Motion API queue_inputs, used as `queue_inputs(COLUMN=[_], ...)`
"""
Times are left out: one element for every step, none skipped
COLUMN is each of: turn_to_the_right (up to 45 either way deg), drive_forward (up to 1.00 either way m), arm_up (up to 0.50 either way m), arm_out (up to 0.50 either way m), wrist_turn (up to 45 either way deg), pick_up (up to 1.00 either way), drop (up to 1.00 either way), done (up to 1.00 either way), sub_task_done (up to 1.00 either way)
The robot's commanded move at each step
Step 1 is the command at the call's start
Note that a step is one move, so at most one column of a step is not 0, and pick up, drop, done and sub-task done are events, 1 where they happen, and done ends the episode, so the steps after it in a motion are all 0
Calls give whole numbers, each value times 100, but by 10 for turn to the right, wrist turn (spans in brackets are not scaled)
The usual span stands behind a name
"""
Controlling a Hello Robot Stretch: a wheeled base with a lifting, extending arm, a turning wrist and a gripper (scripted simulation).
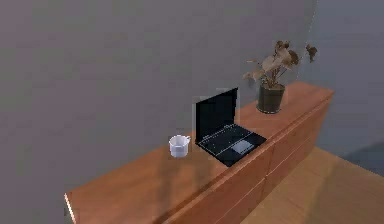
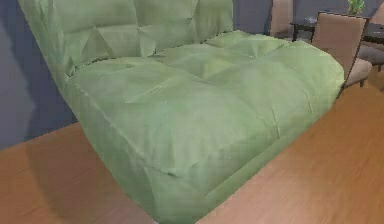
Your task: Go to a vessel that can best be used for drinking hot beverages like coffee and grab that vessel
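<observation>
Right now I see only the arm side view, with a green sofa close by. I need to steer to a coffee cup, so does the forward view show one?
Observer: Yes, a small white mug stands on a long wooden dresser against the grey wall.
Operator: Is anything close to it?
Observer: An open black laptop sits just right of it in the forward view, its screen facing the camera.
Operator: What else is on that top?
Observer: A potted plant with brownish leaves stands farther along, beyond the laptop.
</observation>
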Motion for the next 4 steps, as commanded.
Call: queue_inputs(turn_to_the_right=[120,0,-450,-450], drive_forward=[0,40,0,0], arm_up=[0,0,0,0], arm_out=[0,0,0,0], wrist_turn=[0,0,0,0], pick_up=[0,0,0,0], drop=[0,0,0,0], done=[0,0,0,0], sub_task_done=[0,0,0,0])
